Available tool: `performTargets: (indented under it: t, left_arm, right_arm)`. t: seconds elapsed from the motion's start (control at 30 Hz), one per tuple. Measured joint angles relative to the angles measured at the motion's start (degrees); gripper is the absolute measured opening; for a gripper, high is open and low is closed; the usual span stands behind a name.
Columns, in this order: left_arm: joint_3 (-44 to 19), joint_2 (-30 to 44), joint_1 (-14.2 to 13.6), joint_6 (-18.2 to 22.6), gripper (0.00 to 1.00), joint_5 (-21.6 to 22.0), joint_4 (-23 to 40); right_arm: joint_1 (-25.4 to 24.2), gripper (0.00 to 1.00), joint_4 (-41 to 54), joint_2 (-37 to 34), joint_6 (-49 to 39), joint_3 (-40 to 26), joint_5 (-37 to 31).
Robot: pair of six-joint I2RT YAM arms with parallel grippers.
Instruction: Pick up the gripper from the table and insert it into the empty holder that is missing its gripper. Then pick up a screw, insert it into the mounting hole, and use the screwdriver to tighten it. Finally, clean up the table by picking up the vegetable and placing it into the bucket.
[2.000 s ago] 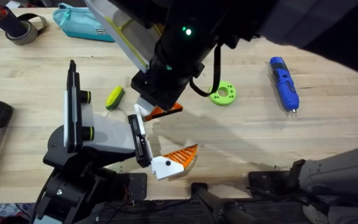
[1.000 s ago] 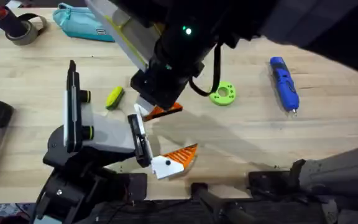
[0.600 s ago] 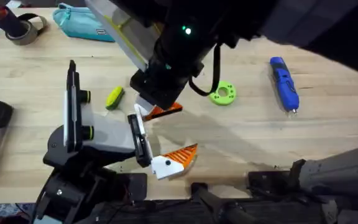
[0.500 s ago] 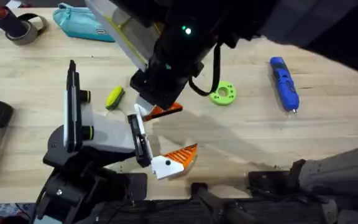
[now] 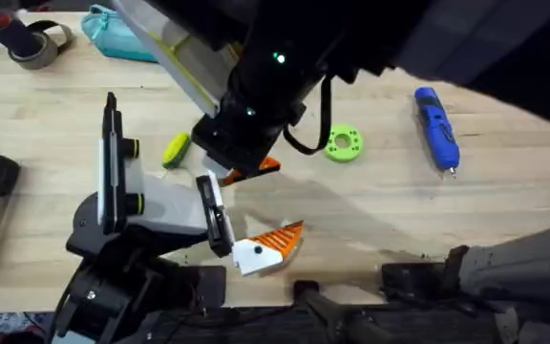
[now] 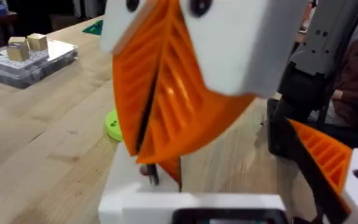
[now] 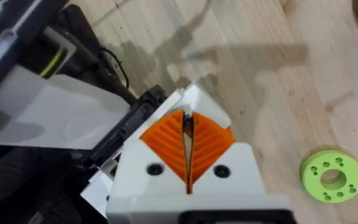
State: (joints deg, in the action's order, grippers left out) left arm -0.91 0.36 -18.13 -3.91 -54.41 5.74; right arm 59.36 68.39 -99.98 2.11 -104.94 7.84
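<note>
Gripper mostly hidden under right jaws, which hold a small dark screw; left jaws wide apart

My right gripper is white blocks with orange ribbed pads, one dark screw hole per block. The arm behind it is black, with a green LED and a black cable looping off it.

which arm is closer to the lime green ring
Right. The right gripper hangs just beside the lime-green ring, toward the holder; the left arm sits farther off at the table's near edge.
</note>
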Motion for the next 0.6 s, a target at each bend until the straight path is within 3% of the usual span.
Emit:
performTargets:
  t: [0.6]
  left_arm:
    - [0.0, 0.0, 0.0, 0.0, 0.987, 0.0, 0.0]
  right_arm:
    - [0.1, 0.015, -0.2, 1.0, -0.4, 0.8, -0.6]
